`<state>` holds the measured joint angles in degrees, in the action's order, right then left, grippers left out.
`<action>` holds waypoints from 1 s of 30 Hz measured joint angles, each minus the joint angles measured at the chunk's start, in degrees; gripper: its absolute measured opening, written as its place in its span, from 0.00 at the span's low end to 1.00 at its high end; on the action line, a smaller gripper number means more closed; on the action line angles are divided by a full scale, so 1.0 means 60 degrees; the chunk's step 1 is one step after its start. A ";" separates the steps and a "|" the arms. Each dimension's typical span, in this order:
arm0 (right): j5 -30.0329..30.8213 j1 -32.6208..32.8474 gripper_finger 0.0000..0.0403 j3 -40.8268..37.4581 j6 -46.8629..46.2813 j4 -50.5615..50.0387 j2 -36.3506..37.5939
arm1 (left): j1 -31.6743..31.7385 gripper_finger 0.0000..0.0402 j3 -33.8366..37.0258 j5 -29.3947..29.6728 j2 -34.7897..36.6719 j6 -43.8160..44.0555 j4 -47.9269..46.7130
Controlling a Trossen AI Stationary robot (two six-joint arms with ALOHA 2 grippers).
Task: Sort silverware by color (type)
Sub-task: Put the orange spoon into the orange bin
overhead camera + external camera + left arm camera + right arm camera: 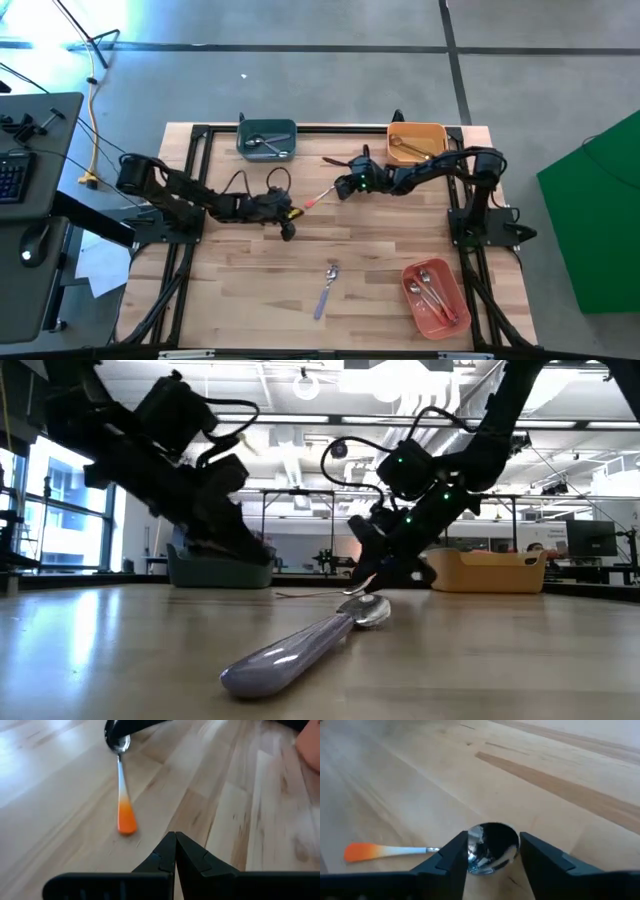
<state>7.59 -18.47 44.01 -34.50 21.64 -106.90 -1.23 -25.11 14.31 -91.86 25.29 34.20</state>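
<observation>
**Wooden table, right gripper closing on red-tipped spoon's bowl**

Pale wood planks make up the table (pixel 250 270), and both arms reach in toward its middle. The right arm stretches from its base at the right edge, bent at the elbow near the orange bin (pixel 417 143), forearm angled down toward the centre. The right gripper (pixel 345 186) is closing its fingers (pixel 447 857) on either side of the silver bowl of a red-handled spoon (pixel 318 195). The spoon's handle points away toward the left arm, fading from silver to orange-red at its tip; whether that tip rests on the wood cannot be told.

The left arm lies low across the table from the left edge, its wrist bent down. The left gripper (pixel 288 229) sits just beside the spoon's coloured tip with its fingers (pixel 165 857) pressed together, holding nothing.

A lavender-handled spoon (pixel 326 288) lies flat on the table nearer the front edge, well apart from both grippers. More silverware rests in the teal bin (pixel 267 139) at the back, in the orange bin and in the red-pink bin (pixel 436 297) at the front right.
</observation>
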 joint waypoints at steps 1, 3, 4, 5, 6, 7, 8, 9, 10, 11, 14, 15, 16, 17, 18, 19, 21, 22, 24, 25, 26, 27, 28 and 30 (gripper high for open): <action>-0.0008 -0.0003 0.37 0.0016 0.0004 -0.0023 -0.0002 | -0.0002 0.00 0.0027 0.0037 0.0011 0.0009 0.0101; -0.0027 -0.0008 0.31 0.0124 0.0057 -0.0028 -0.0090 | -0.0001 0.00 0.0270 0.0107 0.0256 0.0020 0.0135; -0.0015 -0.0002 0.28 0.0126 0.0109 -0.0014 -0.0106 | -0.0021 0.00 0.0369 0.0160 0.0354 0.0036 0.0178; -0.0059 -0.0002 0.24 0.0126 0.0170 -0.0005 -0.0101 | -0.0050 0.00 0.0384 0.0179 0.0316 0.0083 0.0439; -0.0078 0.0002 0.21 0.0123 0.0223 0.0026 -0.0129 | -0.0058 0.00 0.0495 0.0198 0.0412 0.0101 0.0567; -0.0044 0.0002 0.16 0.0113 0.0240 0.0067 -0.0169 | -0.0065 0.00 0.0650 0.0239 0.0583 0.0128 0.0547; -0.0057 0.0002 0.12 0.0092 0.0223 0.0108 -0.0169 | -0.0090 0.00 0.0668 0.0258 0.0605 0.0132 0.0586; -0.0112 0.0007 0.08 0.0089 0.0226 0.0180 -0.0167 | -0.0125 0.00 0.0706 0.0264 0.0628 0.0171 0.0661; -0.0159 0.0024 0.05 0.0102 0.0248 0.0253 -0.0154 | -0.0141 0.00 0.0834 0.0302 0.0748 0.0179 0.0778; -0.0150 0.0054 0.03 0.0134 0.0324 0.0309 -0.0125 | -0.0157 0.00 0.0963 0.0311 0.0859 0.0184 0.0932; -0.0258 0.0157 0.04 0.0154 0.0588 0.0136 0.0122 | -0.0226 0.00 0.1321 0.0325 0.1086 0.0192 0.1523; -0.0409 0.0194 0.04 0.0163 0.0736 0.0009 0.0258 | -0.0226 0.00 0.1409 0.0335 0.1165 0.0191 0.1643; -0.0525 0.0262 0.04 0.0140 0.0846 -0.0117 0.0456 | -0.0226 0.00 0.1478 0.0323 0.1233 0.0191 0.1745; -0.0619 0.0336 0.03 0.0144 0.0986 -0.0128 0.0657 | -0.0226 0.00 0.1600 0.0333 0.1347 0.0188 0.1858; -0.0737 0.0435 0.01 0.0160 0.1065 -0.0316 0.0909 | -0.0226 0.00 0.1718 0.0331 0.1495 0.0191 0.1877; -0.0781 0.0551 0.01 0.0158 0.1146 -0.0638 0.1210 | -0.0226 0.00 0.1829 0.0351 0.1598 0.0191 0.1952; -0.0779 0.0807 0.01 0.0153 0.1260 -0.1200 0.1779 | -0.0226 0.00 0.1979 0.0415 0.1774 0.0200 0.2076; -0.0778 0.0952 0.01 0.0141 0.1265 -0.1628 0.2132 | -0.0226 0.00 0.2083 0.0446 0.1947 0.0242 0.2056; -0.0768 0.1287 0.00 0.0134 0.1333 -0.2297 0.2896 | -0.0210 0.00 0.2116 0.0452 0.2083 0.0260 0.2086; -0.0771 0.1491 0.00 0.0138 0.1330 -0.2599 0.3281 | -0.0169 0.00 0.2215 0.0456 0.2250 0.0260 0.2071; -0.0779 0.1681 0.00 0.0155 0.1305 -0.3003 0.3680 | -0.0144 0.00 0.2226 0.0461 0.2345 0.0260 0.2043; -0.0793 0.1890 0.00 0.0150 0.1230 -0.3501 0.4077 | -0.0129 0.00 0.2224 0.0459 0.2399 0.0257 0.2083; -0.0789 0.2130 0.00 0.0149 0.1080 -0.3840 0.4439 | -0.0101 0.00 0.2259 0.0462 0.2491 0.0257 0.2093; -0.0822 0.2560 0.00 0.0153 0.0759 -0.4797 0.5180 | -0.0057 0.00 0.2337 0.0463 0.2693 0.0187 0.2044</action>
<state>2.66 -3.11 44.93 -29.95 -7.14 -75.83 -1.58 -11.09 17.09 -75.70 26.41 46.46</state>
